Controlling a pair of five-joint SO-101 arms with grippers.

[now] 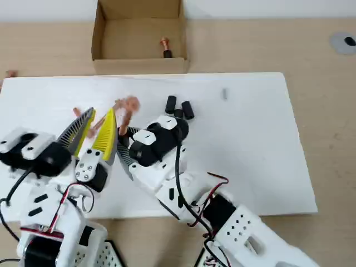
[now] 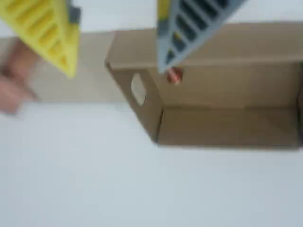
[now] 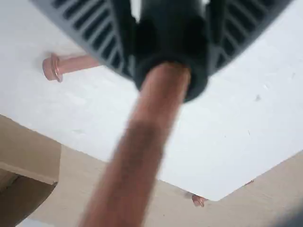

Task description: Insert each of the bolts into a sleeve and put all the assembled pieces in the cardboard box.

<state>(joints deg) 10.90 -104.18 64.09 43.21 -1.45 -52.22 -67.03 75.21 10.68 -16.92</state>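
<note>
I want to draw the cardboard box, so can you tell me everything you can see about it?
The cardboard box is plain brown cardboard with an open top and four upright walls. One side wall has a small oval hole. The box stands flat on the wooden table, just behind the far edge of the white board. Inside, on its floor near one corner, lies one copper bolt in a black sleeve. No arm touches the box.

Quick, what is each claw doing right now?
Left gripper: open, holding nothing.
Right gripper: closed on a black cylindrical sleeve with a copper-coloured metal bolt poking out.
</note>
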